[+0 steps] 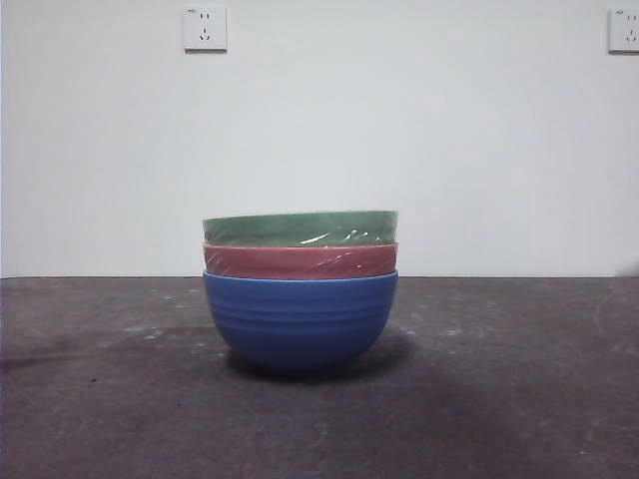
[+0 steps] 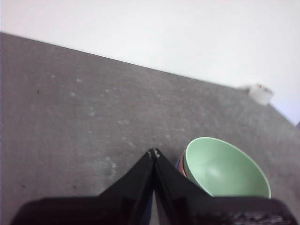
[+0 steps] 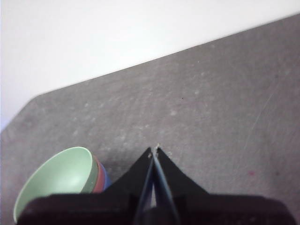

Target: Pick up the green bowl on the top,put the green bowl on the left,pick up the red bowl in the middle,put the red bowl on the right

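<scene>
Nested atop the red bowl (image 1: 300, 261) and blue bowl (image 1: 300, 321), the green bowl (image 1: 300, 229), judged rigid and slippery, is best pinched at its rim; both the left gripper (image 2: 153, 152) and right gripper (image 3: 153, 150) are closed, empty.

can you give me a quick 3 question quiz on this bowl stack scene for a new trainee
1. Multiple choice: which bowl sits at the bottom of the stack? A) green B) red C) blue
2. True or false: the left gripper is holding the green bowl.
3. Fill in: the red bowl is nested directly under the ____ bowl.

Key
1. C. The blue bowl rests on the table, carrying the red bowl and the green bowl.
2. False. The left gripper is shut and empty, off to the side of the stack; the right gripper is also shut and empty.
3. green
</scene>
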